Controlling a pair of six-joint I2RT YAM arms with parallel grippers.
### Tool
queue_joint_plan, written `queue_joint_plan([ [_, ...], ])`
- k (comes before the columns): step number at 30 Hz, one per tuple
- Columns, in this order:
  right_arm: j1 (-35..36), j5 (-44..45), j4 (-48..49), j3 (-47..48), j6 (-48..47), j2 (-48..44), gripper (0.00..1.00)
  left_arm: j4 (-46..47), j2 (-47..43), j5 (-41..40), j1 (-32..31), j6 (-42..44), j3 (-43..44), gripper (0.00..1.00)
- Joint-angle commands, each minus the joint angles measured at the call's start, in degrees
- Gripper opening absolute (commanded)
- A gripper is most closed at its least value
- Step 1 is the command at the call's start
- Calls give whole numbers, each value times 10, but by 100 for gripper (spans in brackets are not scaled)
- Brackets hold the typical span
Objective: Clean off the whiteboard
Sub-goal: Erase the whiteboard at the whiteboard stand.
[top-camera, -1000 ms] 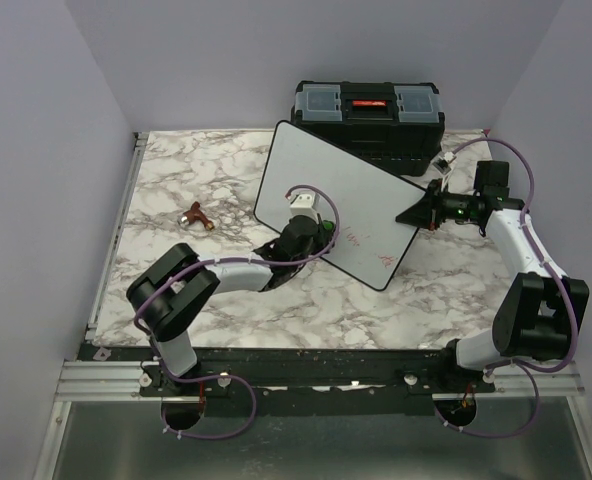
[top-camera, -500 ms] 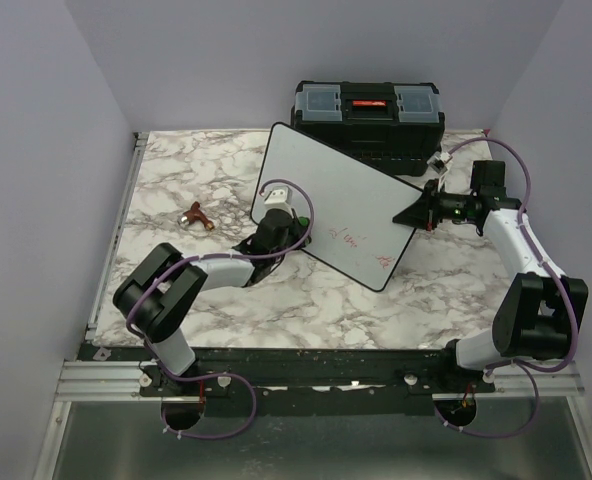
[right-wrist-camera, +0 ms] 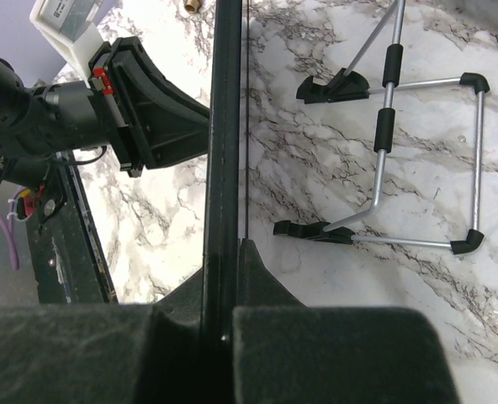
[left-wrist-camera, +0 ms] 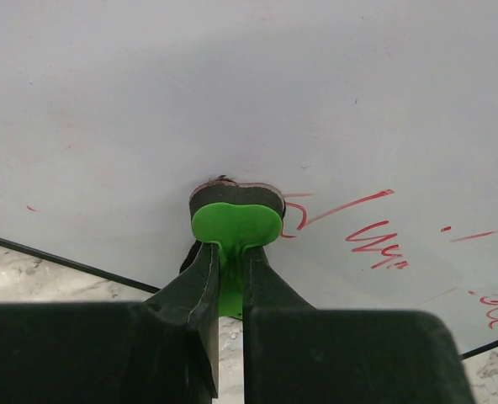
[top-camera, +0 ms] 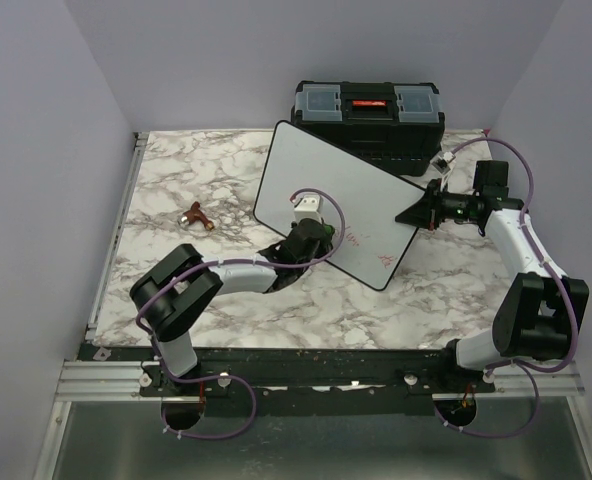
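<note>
Red marks (left-wrist-camera: 375, 240) lie just right of the green eraser (left-wrist-camera: 236, 217). The left claw (left-wrist-camera: 230, 261) pinches it against the tilted whiteboard (top-camera: 326, 175), mid-surface (top-camera: 196, 170). The right claw (top-camera: 423, 212) clamps the board's right edge. The left arm, being nearer, should likely sweep rightward.

Blk toolbox (top-camera: 368, 120) w/ red latch at back of marble table (top-camera: 176, 170); sm brown item (top-camera: 195, 215) left; wire stand (right-wrist-camera: 384, 130) on table.

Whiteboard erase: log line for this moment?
left fingers: shut on green eraser, against whiteboard | right fingers: shut on whiteboard edge | red marks: present
</note>
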Motion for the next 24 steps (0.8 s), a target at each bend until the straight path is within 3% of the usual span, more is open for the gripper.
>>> queue_joint_plan([
  [1, 31, -20, -76, -22, -25, 2, 1, 18, 25, 49, -31, -2, 42, 0],
  [10, 32, -20, -75, -23, -24, 2, 1, -14, 21, 13, -44, 26, 56, 0],
  [18, 32, -20, -74, -23, -24, 1, 1, -32, -21, 30, 30, 67, 71, 0],
  [24, 31, -20, -73, -24, -23, 4, 1, -43, -32, 39, 41, 95, 106, 0],
])
